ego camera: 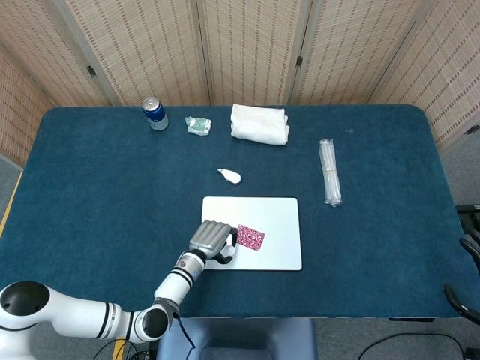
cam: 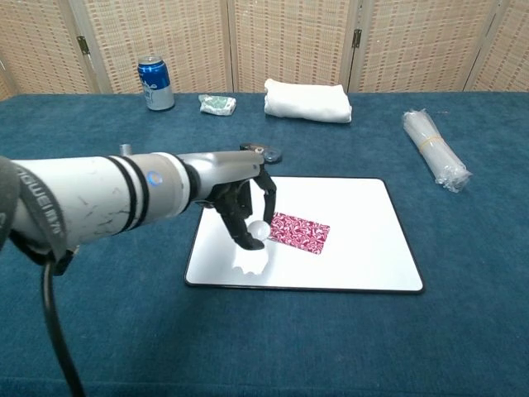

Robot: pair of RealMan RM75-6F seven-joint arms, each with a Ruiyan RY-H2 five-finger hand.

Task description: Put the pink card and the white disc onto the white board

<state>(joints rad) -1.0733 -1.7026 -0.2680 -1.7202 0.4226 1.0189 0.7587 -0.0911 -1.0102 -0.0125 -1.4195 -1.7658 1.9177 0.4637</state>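
The white board (ego camera: 277, 214) (cam: 355, 248) lies flat near the table's front. A pink patterned card (ego camera: 251, 238) (cam: 299, 231) rests on its middle. My left hand (ego camera: 212, 240) (cam: 241, 197) hovers over the board's left part, just left of the card, and pinches the small white disc (cam: 259, 231) between its fingertips above the board surface. In the head view the disc shows faintly against the board. Of my right hand only dark fingertips (ego camera: 466, 270) show at the right edge, off the table.
Along the back stand a blue can (ego camera: 155, 113) (cam: 155, 83), a crumpled green-white wrapper (ego camera: 198, 125) (cam: 217, 103) and a folded white towel (ego camera: 259, 123) (cam: 307, 100). A small dark-and-white object (ego camera: 230, 176) (cam: 261, 151) lies behind the board. A clear plastic roll (ego camera: 330, 172) (cam: 435, 150) lies right.
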